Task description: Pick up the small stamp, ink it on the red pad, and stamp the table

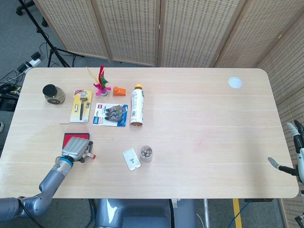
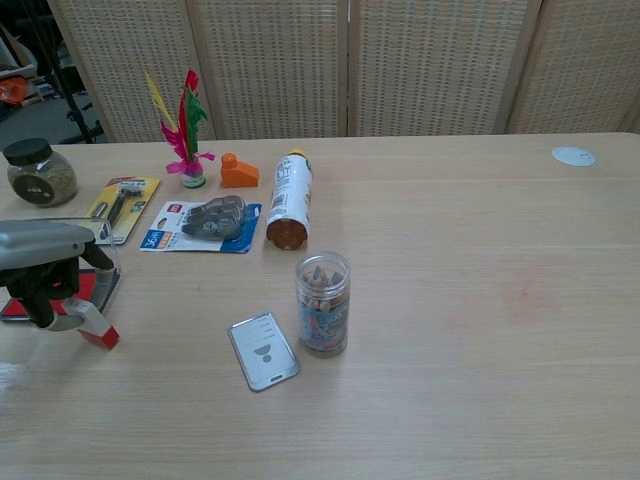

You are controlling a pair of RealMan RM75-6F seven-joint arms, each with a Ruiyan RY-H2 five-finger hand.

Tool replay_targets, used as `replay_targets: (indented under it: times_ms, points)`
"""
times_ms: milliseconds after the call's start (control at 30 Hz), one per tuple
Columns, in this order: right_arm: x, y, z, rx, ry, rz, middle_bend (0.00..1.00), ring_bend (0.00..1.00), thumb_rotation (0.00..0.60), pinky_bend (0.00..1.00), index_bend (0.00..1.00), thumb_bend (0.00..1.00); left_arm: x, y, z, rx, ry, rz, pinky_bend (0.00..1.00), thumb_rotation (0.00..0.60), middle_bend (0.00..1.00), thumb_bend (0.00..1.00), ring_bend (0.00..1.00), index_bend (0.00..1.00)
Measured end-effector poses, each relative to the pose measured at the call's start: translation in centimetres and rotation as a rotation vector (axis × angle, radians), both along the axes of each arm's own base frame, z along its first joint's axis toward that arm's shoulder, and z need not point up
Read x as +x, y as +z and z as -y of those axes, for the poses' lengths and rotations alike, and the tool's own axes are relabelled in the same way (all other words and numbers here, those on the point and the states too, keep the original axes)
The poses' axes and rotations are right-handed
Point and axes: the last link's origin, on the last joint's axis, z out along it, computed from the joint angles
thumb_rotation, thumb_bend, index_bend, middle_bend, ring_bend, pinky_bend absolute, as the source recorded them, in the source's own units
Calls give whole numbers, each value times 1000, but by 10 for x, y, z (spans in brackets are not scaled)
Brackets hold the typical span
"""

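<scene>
My left hand [image 1: 74,149] [image 2: 42,270] holds the small stamp [image 2: 92,327] [image 1: 90,155], a grey stem with a red base. The stamp's base is down on the table, just right of the red ink pad [image 2: 12,306] [image 1: 72,137]. My hand and the pad's clear raised lid [image 2: 100,262] cover most of the pad. My right hand [image 1: 297,147] hangs off the table's right edge with its fingers spread and nothing in it; only the head view shows it.
Right of the stamp lie a small grey card [image 2: 262,351] and a clear jar [image 2: 323,303]. Behind are a blue blister pack [image 2: 203,225], a lying bottle [image 2: 287,211], a razor pack [image 2: 118,208], an orange block [image 2: 238,172], a shuttlecock [image 2: 183,130] and a dark-lidded jar [image 2: 38,171].
</scene>
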Motion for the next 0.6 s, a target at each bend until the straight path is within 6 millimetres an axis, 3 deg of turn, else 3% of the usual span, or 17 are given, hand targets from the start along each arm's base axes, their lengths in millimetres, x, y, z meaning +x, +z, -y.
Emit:
replay_targets:
  times_ms: [600]
  points:
    - [0,2,0,-4,1,5,0,0,600,0,0,0,0,-4,1,-9,-8,-14,1000,600,1000,307,1000,483]
